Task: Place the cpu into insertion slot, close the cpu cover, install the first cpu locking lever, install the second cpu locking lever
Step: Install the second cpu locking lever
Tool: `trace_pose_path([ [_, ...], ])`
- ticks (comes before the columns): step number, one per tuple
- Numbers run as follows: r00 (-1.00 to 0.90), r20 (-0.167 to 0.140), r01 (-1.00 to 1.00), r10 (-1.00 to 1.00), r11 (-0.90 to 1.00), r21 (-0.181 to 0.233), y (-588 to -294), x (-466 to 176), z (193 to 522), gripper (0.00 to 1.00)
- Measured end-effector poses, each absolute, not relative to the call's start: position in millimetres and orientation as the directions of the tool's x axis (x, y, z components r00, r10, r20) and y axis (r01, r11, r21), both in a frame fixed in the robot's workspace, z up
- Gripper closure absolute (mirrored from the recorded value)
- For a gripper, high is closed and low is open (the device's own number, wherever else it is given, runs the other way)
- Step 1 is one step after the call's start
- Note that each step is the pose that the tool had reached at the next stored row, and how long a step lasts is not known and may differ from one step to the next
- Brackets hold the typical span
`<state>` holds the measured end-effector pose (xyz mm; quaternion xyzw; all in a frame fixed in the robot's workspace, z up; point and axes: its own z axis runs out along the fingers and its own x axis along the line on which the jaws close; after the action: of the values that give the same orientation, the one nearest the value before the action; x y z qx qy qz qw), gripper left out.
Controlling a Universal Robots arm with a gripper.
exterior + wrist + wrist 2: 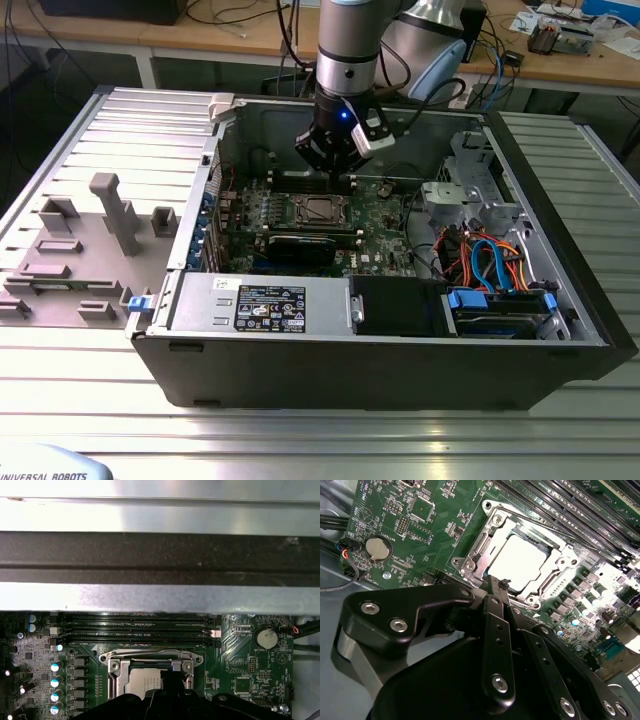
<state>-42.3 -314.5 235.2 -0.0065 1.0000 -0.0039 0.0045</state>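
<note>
Cpu [522, 562] just beyond gripper [496, 586] tips

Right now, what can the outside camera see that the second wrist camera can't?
The exterior view takes in the whole open computer case, the power supply, the blue and orange cables and the arm above. The second wrist view, up close, gives the coin battery and the cpu lying in the insertion slot with the cpu cover framing it. Both share the green board and the black gripper.
</note>
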Motion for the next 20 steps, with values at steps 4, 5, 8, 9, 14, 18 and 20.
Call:
trace_pose_path([
  [4, -1.000, -0.009, -0.013, -0.013, 1.000, -0.008, -314.5, -42.3, 238.5, 0.89],
  [5, -1.000, -0.009, -0.013, -0.013, 1.000, -0.008, -314.4, -42.3, 239.6, 0.89],
  [8, -1.000, -0.009, -0.013, -0.013, 1.000, -0.008, -314.4, -42.3, 241.4, 0.89],
  [9, -1.000, -0.009, -0.013, -0.013, 1.000, -0.008, -314.4, -42.3, 241.4, 0.89],
  [14, -1.000, -0.009, -0.013, -0.013, 1.000, -0.008, -314.5, -42.3, 241.6, 0.89],
  [18, -1.000, -0.009, -0.013, -0.013, 1.000, -0.008, -316.3, -42.3, 241.6, 0.89],
  [20, -1.000, -0.009, -0.013, -0.013, 1.000, -0.008, -316.7, -42.3, 241.6, 0.89],
])
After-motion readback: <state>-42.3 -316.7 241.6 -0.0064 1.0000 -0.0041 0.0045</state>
